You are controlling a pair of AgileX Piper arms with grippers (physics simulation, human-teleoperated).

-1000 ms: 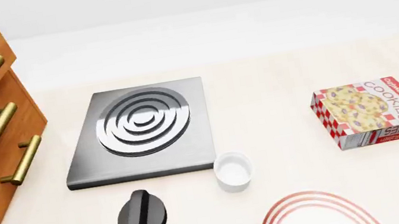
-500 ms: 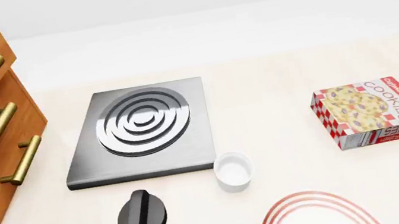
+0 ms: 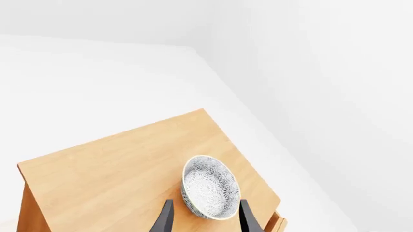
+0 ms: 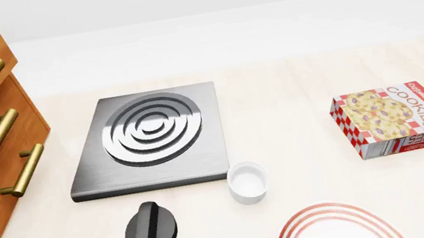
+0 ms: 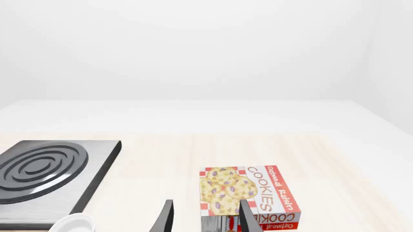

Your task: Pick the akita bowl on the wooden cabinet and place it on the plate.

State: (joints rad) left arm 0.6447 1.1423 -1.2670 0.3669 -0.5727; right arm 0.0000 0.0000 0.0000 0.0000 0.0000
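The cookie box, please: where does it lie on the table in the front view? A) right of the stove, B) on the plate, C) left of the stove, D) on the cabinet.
A: the cookie box lies on the bare table, well right of the stove and beyond the plate.

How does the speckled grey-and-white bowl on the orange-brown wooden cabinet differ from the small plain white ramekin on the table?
The speckled grey-and-white bowl carries a fine dark lacy pattern; the small plain white ramekin has none. The bowl sits on top of the orange-brown wooden cabinet; the ramekin stands on the table, by the grey stove's near corner. The bowl lies between the left gripper's fingers; no gripper is at the ramekin. Both are round, upright and empty.
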